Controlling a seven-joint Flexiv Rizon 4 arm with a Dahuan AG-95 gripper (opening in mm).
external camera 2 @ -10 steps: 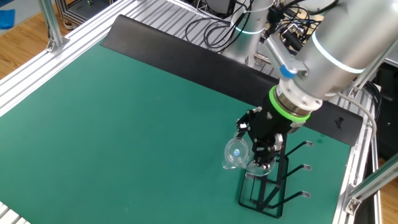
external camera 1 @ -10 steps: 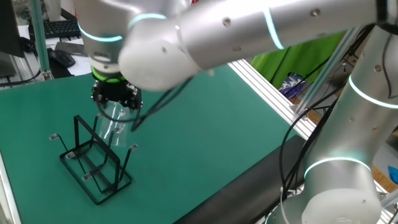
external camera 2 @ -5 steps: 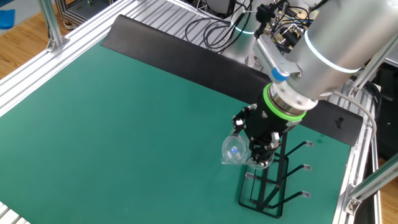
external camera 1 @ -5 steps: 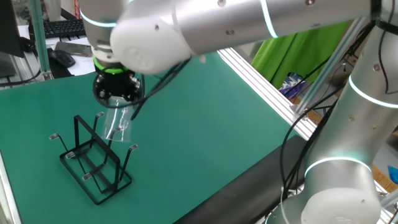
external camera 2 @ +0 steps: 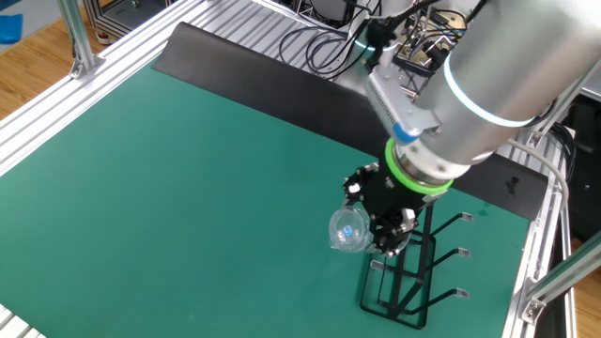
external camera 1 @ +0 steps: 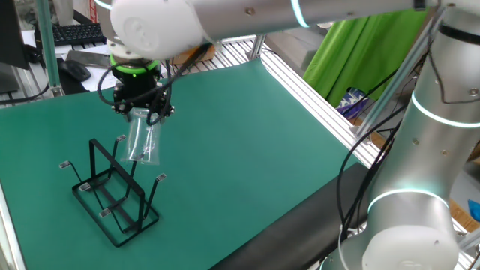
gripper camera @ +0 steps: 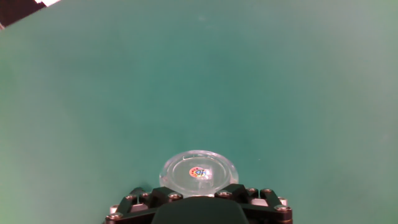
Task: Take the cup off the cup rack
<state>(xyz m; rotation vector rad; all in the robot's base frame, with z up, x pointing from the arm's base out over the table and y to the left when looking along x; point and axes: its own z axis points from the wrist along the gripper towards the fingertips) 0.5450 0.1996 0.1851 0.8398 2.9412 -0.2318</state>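
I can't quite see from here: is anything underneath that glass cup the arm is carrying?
Only bare green mat lies under the cup, which hangs in the gripper above and beside the cup rack. A peg's tip shows through it from the side. The mat straight beneath its base is bare in the hand view.

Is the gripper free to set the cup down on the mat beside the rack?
Probably yes: the gripper holds the cup clear above the rack, and the mat beside it looks bare.
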